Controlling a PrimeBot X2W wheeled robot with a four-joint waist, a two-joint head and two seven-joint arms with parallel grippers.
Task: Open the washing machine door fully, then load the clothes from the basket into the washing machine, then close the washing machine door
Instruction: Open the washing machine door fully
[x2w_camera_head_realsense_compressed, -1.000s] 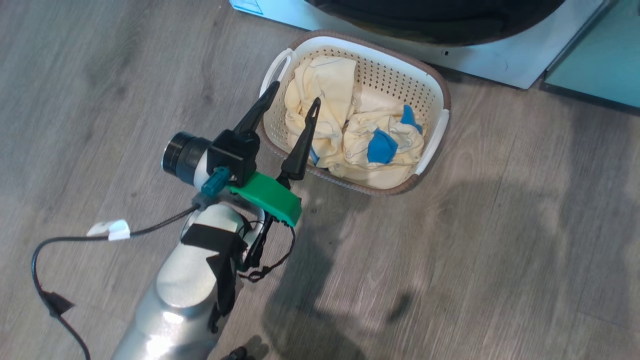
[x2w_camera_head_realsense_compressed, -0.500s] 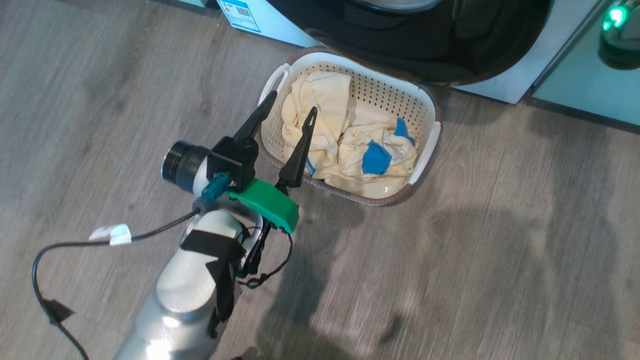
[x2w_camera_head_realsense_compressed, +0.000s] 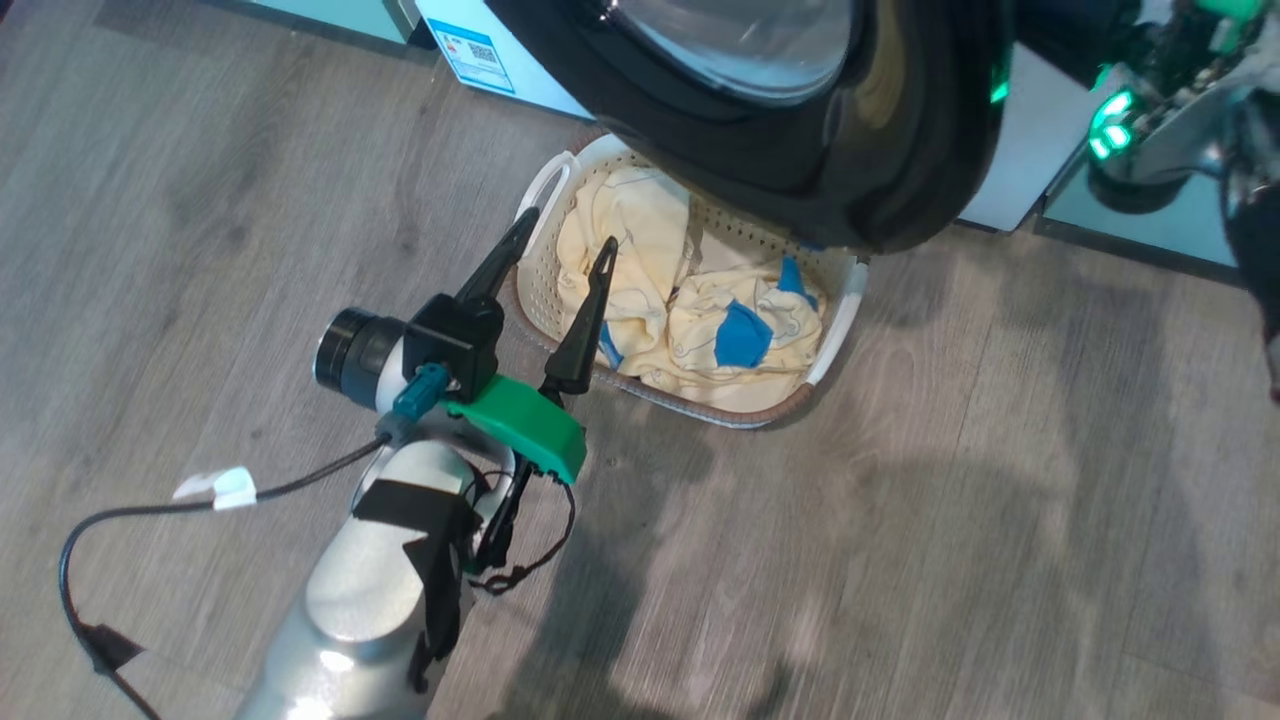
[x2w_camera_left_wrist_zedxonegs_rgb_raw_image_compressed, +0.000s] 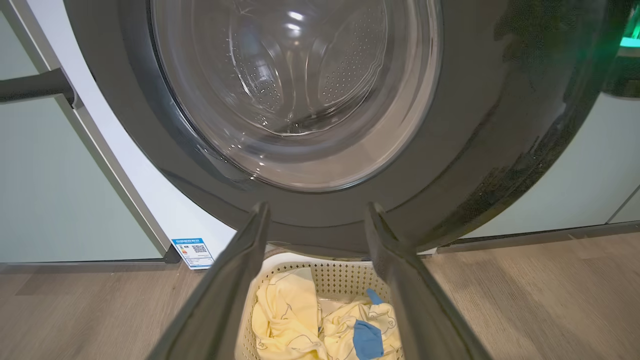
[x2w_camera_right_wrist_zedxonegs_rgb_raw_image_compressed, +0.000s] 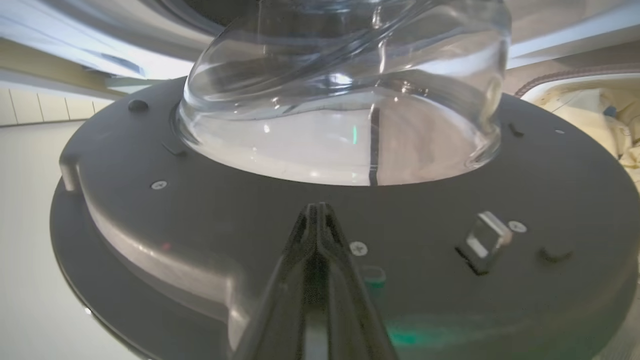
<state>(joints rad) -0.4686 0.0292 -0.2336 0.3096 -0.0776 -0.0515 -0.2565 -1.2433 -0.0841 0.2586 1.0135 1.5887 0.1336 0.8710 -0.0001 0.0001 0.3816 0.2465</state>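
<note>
Since the washing machine door (x2w_camera_head_realsense_compressed: 900, 150) overhangs the basket (x2w_camera_head_realsense_compressed: 836, 316), your spread left end effector (x2w_camera_head_realsense_compressed: 569, 227) (right end effector (x2w_camera_right_wrist_zedxonegs_rgb_raw_image_compressed: 317, 209) pressed together) may hit it.

The floor (x2w_camera_head_realsense_compressed: 900, 520) is grey wood-look planking with soft shadows across it. The basket (x2w_camera_head_realsense_compressed: 838, 310) sits on it near its far edge, set askew to the boards. Just behind the basket, the washing machine (x2w_camera_left_wrist_zedxonegs_rgb_raw_image_compressed: 150, 195) stands on the floor, a blue sticker (x2w_camera_left_wrist_zedxonegs_rgb_raw_image_compressed: 193, 252) low on its front, with pale green cabinet panels (x2w_camera_left_wrist_zedxonegs_rgb_raw_image_compressed: 60, 200) beside it.
</note>
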